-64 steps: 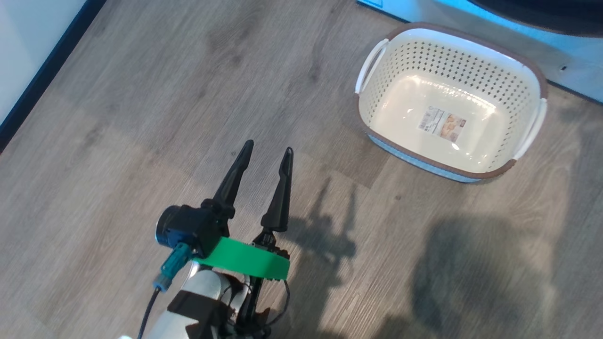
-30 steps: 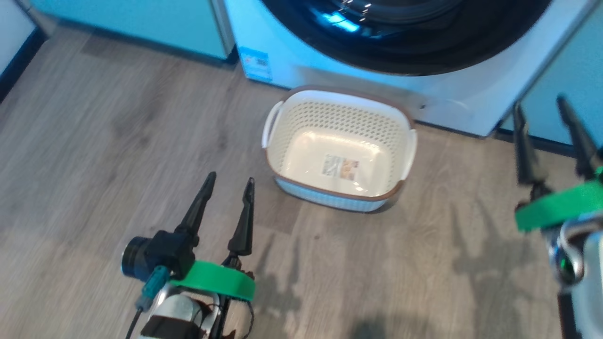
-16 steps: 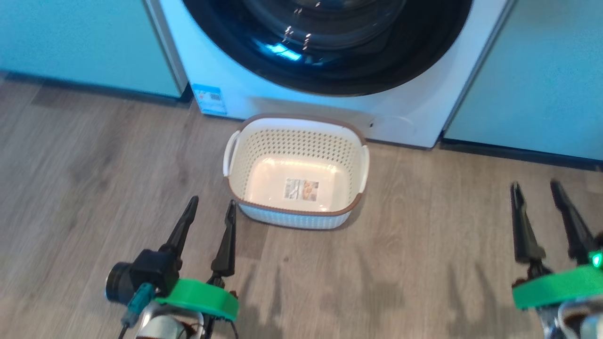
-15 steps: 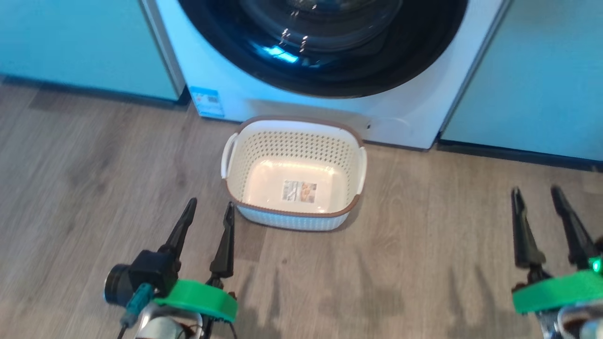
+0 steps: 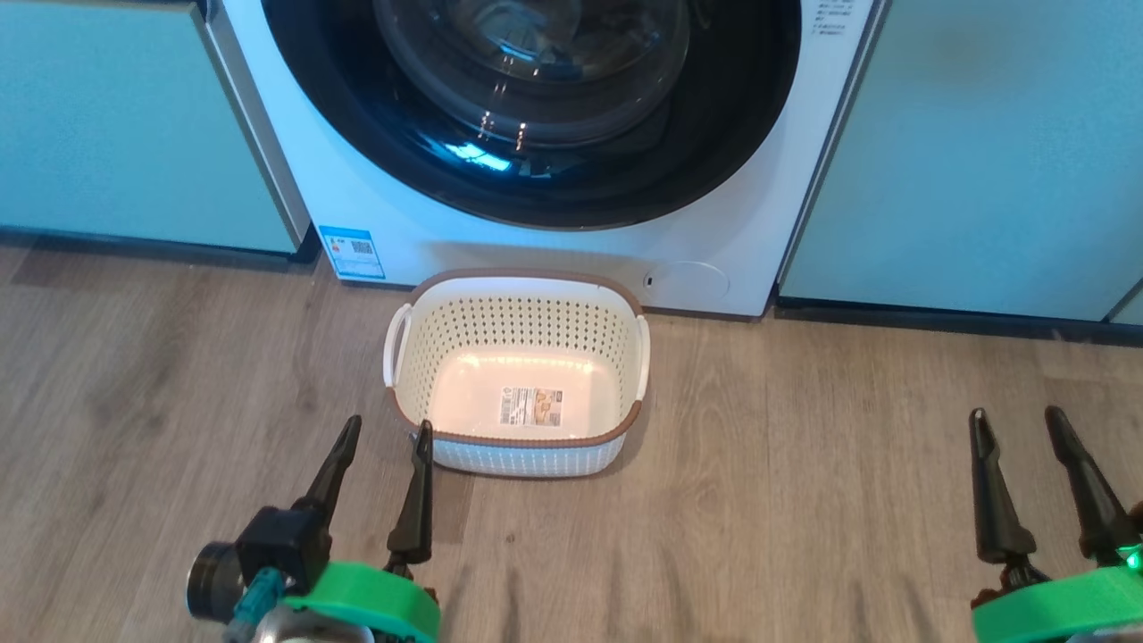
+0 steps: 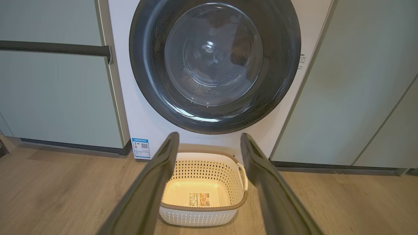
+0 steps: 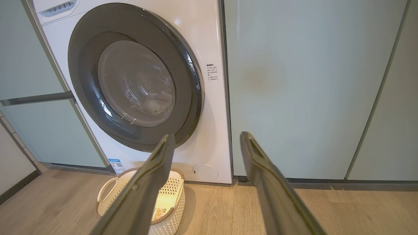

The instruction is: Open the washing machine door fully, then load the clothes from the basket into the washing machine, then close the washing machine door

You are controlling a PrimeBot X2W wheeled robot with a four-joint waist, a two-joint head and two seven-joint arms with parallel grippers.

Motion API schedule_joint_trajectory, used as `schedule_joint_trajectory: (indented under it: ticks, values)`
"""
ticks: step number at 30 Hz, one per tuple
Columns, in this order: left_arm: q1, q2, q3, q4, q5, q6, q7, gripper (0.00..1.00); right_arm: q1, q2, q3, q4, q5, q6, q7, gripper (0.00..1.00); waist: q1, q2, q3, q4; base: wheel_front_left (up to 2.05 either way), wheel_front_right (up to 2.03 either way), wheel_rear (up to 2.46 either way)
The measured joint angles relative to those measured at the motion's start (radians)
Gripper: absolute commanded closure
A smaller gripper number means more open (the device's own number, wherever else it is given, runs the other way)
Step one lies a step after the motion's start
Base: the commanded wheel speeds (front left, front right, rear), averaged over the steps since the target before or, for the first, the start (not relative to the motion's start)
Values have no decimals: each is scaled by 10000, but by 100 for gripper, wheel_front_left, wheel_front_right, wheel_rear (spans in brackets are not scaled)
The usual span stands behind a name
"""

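The white washing machine (image 5: 402,237) stands straight ahead with its door (image 5: 536,98) shut, black rim flush against the front; the door (image 6: 212,58) (image 7: 137,81) looks the same from both wrists. On the floor before it sits the basket (image 5: 518,335), holding only its label. The clothes are out of view; a pale shape behind the glass (image 7: 159,99) is too unclear to name. My left gripper (image 5: 388,424) is open just left of the basket's near corner. My right gripper (image 5: 1016,413) is open, far to the basket's right. Nothing is between either pair of fingers.
Pale teal cabinets flank the machine on the left (image 5: 116,125) and right (image 5: 982,152), the left one with a dark bar handle (image 6: 55,49). A blue sticker (image 5: 353,252) and a round hatch (image 5: 688,281) mark the machine's lower front. Wood floor (image 5: 804,464) stretches between the grippers.
The head camera has swung and tilted up, bringing the machine front and the right gripper into the picture. The left gripper stays open and the right one has opened; the basket stays where it was on the floor.
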Motion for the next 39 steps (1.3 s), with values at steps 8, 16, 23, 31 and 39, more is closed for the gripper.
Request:
schedule_joint_trajectory:
  ticks: [8, 16, 23, 31, 39]
  values:
    - [179, 35, -58, -153, 0, 58, 98, 0, 139, 23, 33, -67, 102, 0, 100, 0, 1, 0, -161, -71, 0, 0, 0]
    - [179, 81, -125, -194, -2, 130, 144, 0, 140, 27, 52, -67, 105, 0, 100, 0, 1, 0, -128, -61, 0, 0, 0]
    - [178, 102, -226, -192, -90, 140, 144, 0, 140, 29, 81, -65, 176, 0, 130, 0, 1, 0, -60, -28, 0, 0, 0]
    - [174, 109, -284, -188, -90, 217, 142, 0, 137, 29, 94, -52, 176, 0, 130, 0, 1, 0, 26, 3, 0, 0, 0]
    - [280, -10, -389, 397, -90, 213, 174, 100, 201, 92, 192, 579, 178, 0, 128, 100, 2, 0, 116, 22, 0, 0, 0]
